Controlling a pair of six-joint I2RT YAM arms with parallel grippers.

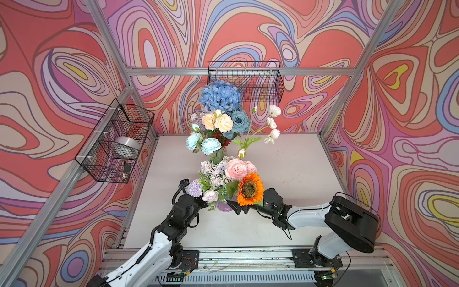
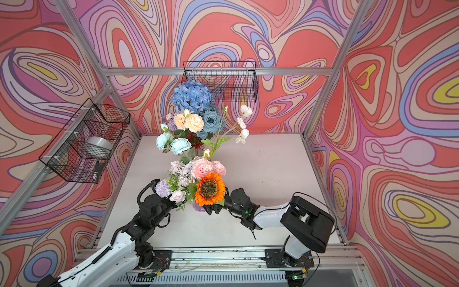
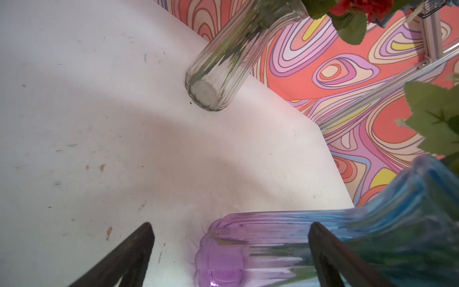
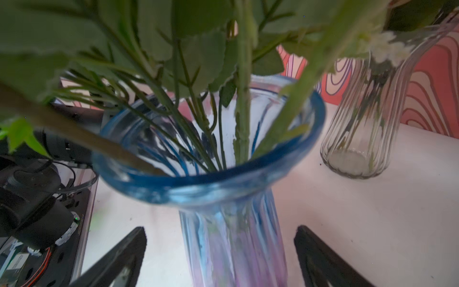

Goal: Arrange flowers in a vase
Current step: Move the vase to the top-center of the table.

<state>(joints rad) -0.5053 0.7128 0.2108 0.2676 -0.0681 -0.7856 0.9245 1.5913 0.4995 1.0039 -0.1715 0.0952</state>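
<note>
1. Both top views, nearly identical, look steeply down from high over the front edge onto the whole table (image 1: 285,174) (image 2: 260,174) and the walls (image 1: 248,29).
2. The left wrist camera looks low and close past the purple-blue vase (image 3: 260,238) toward the clear vase (image 3: 223,67).
3. The right wrist camera, closer still, frames the same two vases.

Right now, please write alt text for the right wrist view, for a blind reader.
A blue-rimmed, purple-bodied glass vase holding green stems fills the view, standing between the black fingers of the open right gripper. Beyond it, a clear ribbed vase stands on the white table.
</note>
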